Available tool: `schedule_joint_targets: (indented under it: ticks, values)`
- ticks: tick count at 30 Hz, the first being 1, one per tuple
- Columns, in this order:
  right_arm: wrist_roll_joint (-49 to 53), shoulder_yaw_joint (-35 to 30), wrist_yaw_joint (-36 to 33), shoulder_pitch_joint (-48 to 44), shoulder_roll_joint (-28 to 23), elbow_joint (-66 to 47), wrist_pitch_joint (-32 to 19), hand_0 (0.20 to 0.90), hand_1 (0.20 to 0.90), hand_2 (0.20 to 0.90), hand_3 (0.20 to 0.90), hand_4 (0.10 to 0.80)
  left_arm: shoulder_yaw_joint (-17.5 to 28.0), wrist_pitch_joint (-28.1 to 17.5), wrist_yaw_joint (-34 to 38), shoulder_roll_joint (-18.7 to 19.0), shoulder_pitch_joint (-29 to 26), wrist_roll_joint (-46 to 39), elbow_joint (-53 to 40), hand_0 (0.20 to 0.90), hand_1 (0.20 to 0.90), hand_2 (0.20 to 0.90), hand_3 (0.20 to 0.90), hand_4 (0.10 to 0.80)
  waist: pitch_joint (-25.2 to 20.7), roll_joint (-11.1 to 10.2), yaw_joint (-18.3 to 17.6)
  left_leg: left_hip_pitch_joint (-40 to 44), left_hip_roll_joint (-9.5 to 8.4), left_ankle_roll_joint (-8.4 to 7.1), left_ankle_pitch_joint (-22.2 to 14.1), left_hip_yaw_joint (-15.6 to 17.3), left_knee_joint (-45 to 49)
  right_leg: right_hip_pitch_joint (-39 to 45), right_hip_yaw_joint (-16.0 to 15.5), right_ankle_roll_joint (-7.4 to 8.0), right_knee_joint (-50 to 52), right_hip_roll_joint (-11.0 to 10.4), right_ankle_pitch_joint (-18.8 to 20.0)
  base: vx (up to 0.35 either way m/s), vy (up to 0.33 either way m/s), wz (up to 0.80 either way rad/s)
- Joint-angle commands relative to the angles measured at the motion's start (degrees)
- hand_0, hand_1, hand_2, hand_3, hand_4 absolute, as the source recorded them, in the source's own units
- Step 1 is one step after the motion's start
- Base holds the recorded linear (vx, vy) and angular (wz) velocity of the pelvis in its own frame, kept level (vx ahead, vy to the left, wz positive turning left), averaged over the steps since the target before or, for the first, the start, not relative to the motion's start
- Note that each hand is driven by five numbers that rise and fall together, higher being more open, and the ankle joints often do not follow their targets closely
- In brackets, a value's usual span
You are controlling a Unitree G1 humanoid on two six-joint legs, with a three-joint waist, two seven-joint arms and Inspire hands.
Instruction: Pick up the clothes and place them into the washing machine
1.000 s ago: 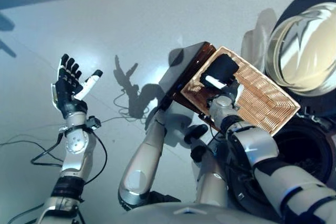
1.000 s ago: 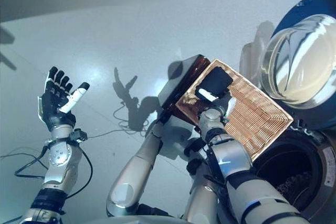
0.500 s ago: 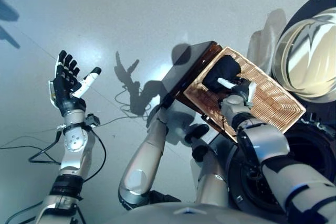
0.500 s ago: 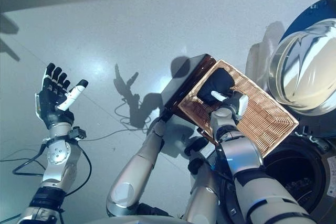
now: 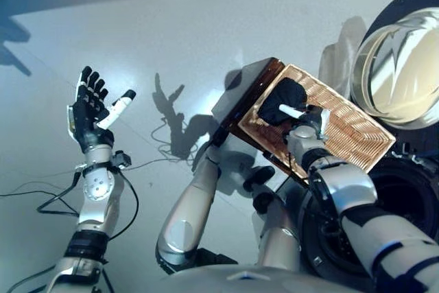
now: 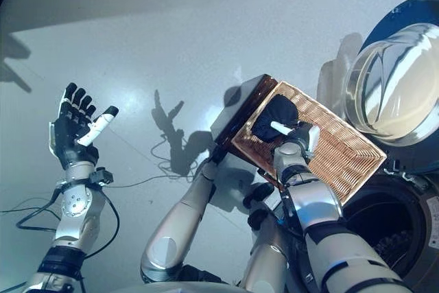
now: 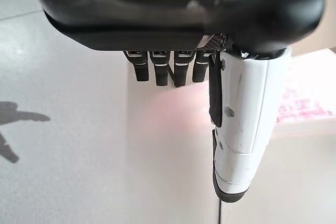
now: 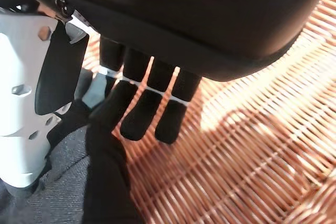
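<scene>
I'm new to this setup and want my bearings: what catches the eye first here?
The wicker basket on a dark wooden stand by the washing machine's round glass door, with the right hand reaching onto dark clothes inside it. Far to the left, the left hand is raised, open and empty.

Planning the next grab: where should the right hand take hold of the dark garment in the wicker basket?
Probably at the raised bunched fold of the dark garment, coming from above. It lies heaped at one end of the wicker basket, beside the right hand, so the loose top can be pinched.
</scene>
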Motion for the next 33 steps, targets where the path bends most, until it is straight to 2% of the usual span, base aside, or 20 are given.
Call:
schedule_joint_targets:
  ticks: [1, 14, 15, 16, 18, 19, 24, 33]
  values:
    - [-0.91, -1.06, -2.06, 3.8, -4.28, -2.19, -2.33, 0.2, 0.2, 0.2, 0.2, 0.3, 3.57, -5.6, -0.65, 3.23, 4.45, -0.2, -6.41, 0.9, 0.9, 0.9, 0.9, 0.8, -4.7, 2.34, -0.52, -1.18, -1.55, -2.36, -2.7, 1.79, 0.9, 6.74, 1.7, 2.24, -3.61, -1.6, 0.02, -0.002, 0.022, -0.2]
    - [0.02, -3.68, -1.97, 7.69, -9.35, -4.4, -3.82, 0.2, 0.2, 0.2, 0.2, 0.3, 3.15, -4.47, -4.39, 1.89, 9.02, -2.81, -6.31, 0.9, 0.9, 0.9, 0.9, 0.8, -8.85, 4.93, -6.52, 6.55, -0.73, -2.0, -2.07, 5.07, -1.7, 11.78, 5.96, 2.47, -7.35, -1.75, 2.02, -0.02, 0.032, -0.18]
    - [0.23, -4.17, -2.16, 8.36, -9.49, -5.34, -4.31, 0.2, 0.2, 0.2, 0.2, 0.3, 2.91, -4.21, -4.49, 1.42, 9.59, -3.13, -6.55, 0.9, 0.9, 0.9, 0.9, 0.8, -8.9, 5.73, -7.44, 6.69, -0.5, -1.58, -0.23, 5.79, -2.2, 11.33, 5.96, 2.09, -7.73, -1.76, 3.69, -0.029, 0.036, -0.24]
    - [0.21, -4.12, -2.16, 8.41, -9.5, -5.34, -4.28, 0.2, 0.2, 0.2, 0.2, 0.3, 2.9, -4.19, -4.49, 1.37, 9.62, -3.13, -6.5, 0.9, 0.9, 0.9, 0.9, 0.8, -9.16, 5.44, -7.49, 7.36, -0.53, -1.87, -1.76, 5.55, -2.24, 11.86, 6.45, 2.44, -7.61, -1.71, 2.35, -0.032, 0.035, -0.29]
    - [-0.23, -3.87, -1.89, 8.63, -9.84, -5.05, -3.99, 0.2, 0.2, 0.2, 0.2, 0.3, 2.79, -3.94, -4.97, 1.03, 10.2, -3.72, -6.58, 0.9, 0.9, 0.9, 0.9, 0.8, -9.21, 6.03, -8.01, 7.87, -0.51, -1.67, -1.65, 5.91, -2.37, 11.69, 6.91, 2.46, -7.47, -1.67, 2.5, -0.031, 0.035, -0.26]
    - [-0.54, -3.82, -1.9, 8.63, -9.97, -4.77, -3.83, 0.2, 0.2, 0.2, 0.2, 0.3, 2.85, -3.89, -5.18, 0.76, 10.68, -3.99, -6.77, 0.9, 0.9, 0.9, 0.9, 0.8, -9.05, 6.52, -8.21, 7.44, -0.36, -1.23, -0.06, 6.32, -2.52, 11.08, 6.91, 2.11, -7.75, -1.56, 4.02, -0.139, 0.069, -0.28]
    - [-1.4, -3.95, -2.71, 9.46, -9.66, -4.63, -3.83, 0.2, 0.2, 0.2, 0.2, 0.3, 2.68, -3.22, -5.73, -0.61, 11.73, -5.46, -6.16, 0.9, 0.9, 0.9, 0.9, 0.8, -9.02, 7.43, -9.52, 7.37, -0.12, -1.19, 0.2, 6.66, -2.32, 10.06, 7.54, 1.84, -6.71, -1.52, 3.82, -0.048, 0.012, -0.12]
    - [-0.24, -4.47, -4.45, 10.22, -7.1, -6.49, -5.33, 0.2, 0.2, 0.2, 0.2, 0.3, 3.4, -2.97, -5.57, -1.49, 12.59, -6.81, -5.15, 0.9, 0.9, 0.9, 0.9, 0.8, -9.75, 7.79, -10.63, 6.91, 0.09, -1.22, 0.33, 6.98, -2.61, 8.64, 8.29, 1.49, -5.83, -1.38, 3.59, -0.001, 0.002, -0.01]
